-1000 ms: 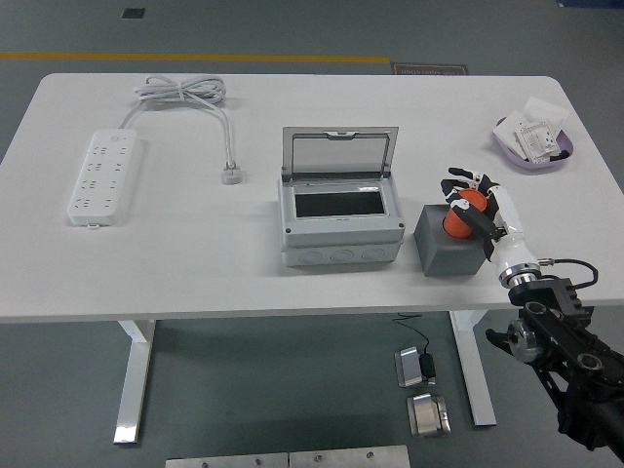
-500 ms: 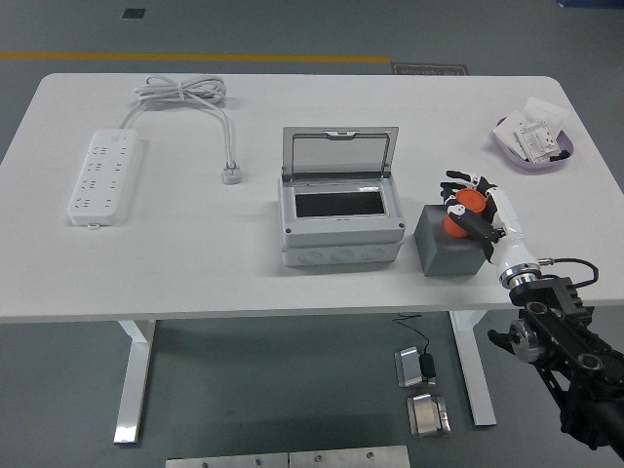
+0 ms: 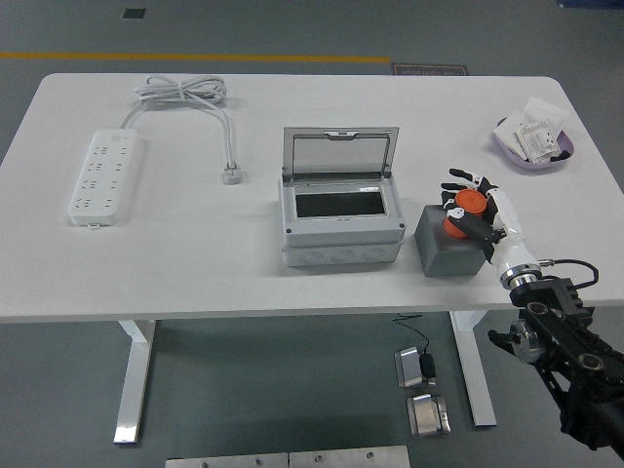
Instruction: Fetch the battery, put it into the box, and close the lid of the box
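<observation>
While lid stands up, box (image 3: 341,226) open | robot hand (image 3: 478,216) grips battery (image 3: 462,213)

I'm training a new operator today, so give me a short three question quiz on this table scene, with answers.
1. True or false: the lid of the grey box stands open.
2. What does the right hand grasp? A) the plug of the power strip B) the orange battery C) the purple tray
3. Fill in: the orange battery is above the dark grey ____, to the right of the box.

Key:
1. True; the lid is tipped up at the box's far edge.
2. B; its fingers are closed around the battery.
3. block.

The white power strip lies at the table's left, and the purple tray at far right.
</observation>
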Controlling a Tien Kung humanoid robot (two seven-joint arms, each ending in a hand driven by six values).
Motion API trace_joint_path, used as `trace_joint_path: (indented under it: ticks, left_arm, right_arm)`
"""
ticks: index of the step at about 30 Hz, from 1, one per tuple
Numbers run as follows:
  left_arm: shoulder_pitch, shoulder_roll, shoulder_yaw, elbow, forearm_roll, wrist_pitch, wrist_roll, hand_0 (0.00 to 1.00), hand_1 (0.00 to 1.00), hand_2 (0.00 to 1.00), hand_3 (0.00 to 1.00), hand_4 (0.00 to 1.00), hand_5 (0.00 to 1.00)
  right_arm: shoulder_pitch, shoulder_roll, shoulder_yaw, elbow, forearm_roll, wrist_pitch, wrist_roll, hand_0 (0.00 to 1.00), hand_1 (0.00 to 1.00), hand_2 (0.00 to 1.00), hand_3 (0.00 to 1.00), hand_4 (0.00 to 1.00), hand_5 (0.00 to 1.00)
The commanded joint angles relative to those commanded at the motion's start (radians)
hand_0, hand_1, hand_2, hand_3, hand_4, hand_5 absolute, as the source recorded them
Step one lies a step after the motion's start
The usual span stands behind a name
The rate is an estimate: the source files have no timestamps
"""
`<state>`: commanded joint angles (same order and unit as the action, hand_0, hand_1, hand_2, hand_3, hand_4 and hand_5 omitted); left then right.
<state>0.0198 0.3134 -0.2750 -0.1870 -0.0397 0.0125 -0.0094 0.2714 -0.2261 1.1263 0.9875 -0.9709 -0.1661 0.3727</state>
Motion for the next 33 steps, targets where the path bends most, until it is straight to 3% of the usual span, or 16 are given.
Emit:
trace_joint_path:
  ticks: [3,4,9,10,15,16,21,22,33]
  left_arm:
    - [0.0,0.0,0.002,0.0,-0.002,-0.001,0.0,0.642,0.685,0.65,0.677,0.728,0.118]
    - [0.0,-0.001,0.002,0.0,-0.002,-0.001,0.0,0.641,0.686,0.65,0.678,0.731,0.11]
    - [0.001,-0.001,0.003,0.0,-0.003,-0.001,0.0,0.641,0.686,0.65,0.678,0.731,0.11]
    - [0.001,-0.001,0.003,0.0,-0.003,-0.001,0.0,0.641,0.687,0.651,0.681,0.736,0.106]
    - [0.001,0.0,0.002,0.0,-0.001,-0.001,0.0,0.641,0.687,0.651,0.681,0.736,0.106]
    - [0.0,0.0,0.002,0.0,-0.001,-0.001,0.0,0.642,0.687,0.652,0.682,0.738,0.107]
    - [0.0,0.001,0.004,0.0,-0.002,0.0,0.0,0.642,0.687,0.652,0.682,0.738,0.107]
    - [0.0,0.001,0.006,0.001,-0.004,0.0,0.0,0.642,0.687,0.653,0.683,0.739,0.103]
    - [-0.003,0.003,0.017,-0.001,-0.013,0.005,0.0,0.642,0.688,0.654,0.685,0.742,0.107]
  right_arm:
    - [-0.001,0.0,0.001,-0.001,0.011,-0.002,0.004,0.674,0.675,0.675,0.741,0.604,0.115]
    - [-0.001,0.0,0.002,-0.002,0.015,-0.002,0.005,0.622,0.62,0.587,0.592,0.341,0.124]
    - [-0.003,0.0,0.003,-0.007,0.031,-0.003,0.011,0.622,0.62,0.587,0.592,0.341,0.124]
    - [-0.003,0.0,0.003,-0.007,0.034,-0.003,0.011,0.512,0.49,0.446,0.416,0.228,0.134]
    - [-0.001,0.0,0.0,-0.005,0.041,-0.006,0.007,0.512,0.49,0.446,0.416,0.228,0.134]
    - [-0.001,0.0,0.0,-0.004,0.042,-0.007,0.006,0.348,0.341,0.342,0.339,0.08,0.053]
    - [0.001,-0.001,-0.002,-0.002,0.048,-0.009,0.004,0.348,0.341,0.342,0.339,0.08,0.053]
    - [0.002,-0.001,-0.002,-0.001,0.051,-0.01,0.004,0.304,0.283,0.313,0.315,0.002,0.022]
    - [0.027,-0.013,0.001,0.01,0.068,-0.013,0.008,0.3,0.276,0.3,0.293,0.002,0.002]
